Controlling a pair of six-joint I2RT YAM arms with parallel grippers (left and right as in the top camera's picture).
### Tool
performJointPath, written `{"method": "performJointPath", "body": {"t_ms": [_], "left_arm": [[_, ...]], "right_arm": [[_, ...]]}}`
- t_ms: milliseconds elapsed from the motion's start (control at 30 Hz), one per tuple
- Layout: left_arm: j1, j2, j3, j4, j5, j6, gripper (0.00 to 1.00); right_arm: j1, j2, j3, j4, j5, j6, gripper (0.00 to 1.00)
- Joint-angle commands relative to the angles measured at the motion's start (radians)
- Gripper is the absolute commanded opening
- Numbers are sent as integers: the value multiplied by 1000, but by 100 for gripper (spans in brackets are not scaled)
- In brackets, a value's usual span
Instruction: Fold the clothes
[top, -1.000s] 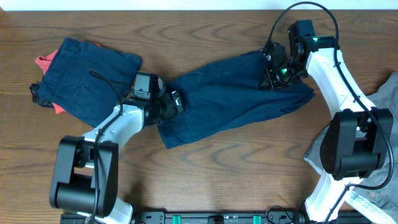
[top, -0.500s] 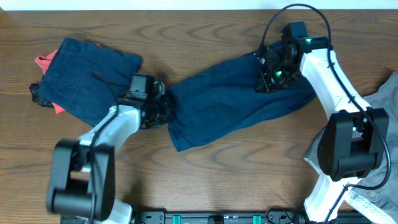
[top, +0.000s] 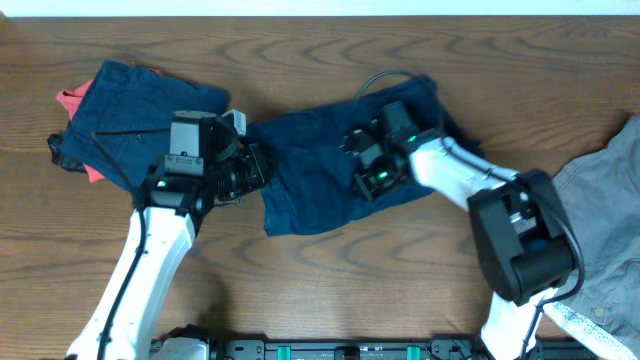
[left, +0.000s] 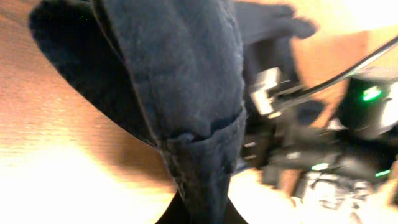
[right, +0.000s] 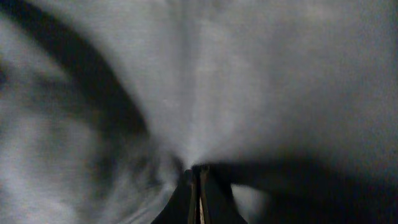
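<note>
The navy shorts (top: 305, 175) lie crumpled across the table's middle. My left gripper (top: 258, 168) is shut on their left edge. In the left wrist view the navy cloth (left: 180, 74) rises in a bunched fold from the shut left gripper (left: 199, 214). My right gripper (top: 358, 182) is over the shorts' middle, shut on cloth it has carried over from the right end. In the right wrist view the shut right gripper (right: 198, 175) is pressed into blurred cloth (right: 261, 74) that fills the frame. What lies under the doubled part is hidden.
A folded navy garment (top: 140, 115) lies at the back left on top of a coral-red one (top: 72, 100). A light grey garment (top: 600, 215) hangs at the right edge. The right arm (left: 348, 124) shows close by in the left wrist view.
The left gripper shut on the shorts' left edge. The right gripper swept left from the back right, dragging the shorts' right end over the middle.
</note>
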Motion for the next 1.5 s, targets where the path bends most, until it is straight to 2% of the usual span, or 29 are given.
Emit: {"method": "performJointPath", "body": {"t_ms": [0,200,333,433,500,633,867,1033,1167,1333,1467], "left_arm": [[4,-65,24,10,43,-75,6],[4,-136,24,195,111,-211,6],[3,-146,24,244,109,-238,6],[3,-127,24,214,109,-216,6],[3,-110,24,192,109,-216,6],[-1,-64,24,164,110,-186,6],[-29,-10,23,168,110,-182,6],[-60,-7,23,224,110,-187,6],[-105,-5,23,314,105,-248,6],[-199,3,23,355,-32,-336,6],[-296,39,23,432,-82,-353,6]], "right_arm": [[116,10,-56,54,-6,64,5],[291,10,-55,158,51,78,9],[314,0,-27,145,141,124,11],[282,-35,25,78,143,123,23],[248,-67,67,19,153,121,27],[150,-135,131,-105,227,119,28],[-29,-150,109,-288,291,119,28],[-115,-147,-2,-298,309,119,25],[-135,-147,-99,-275,309,119,23],[-123,-147,-174,-222,308,124,22],[-111,-147,-190,-202,309,141,22]]}}
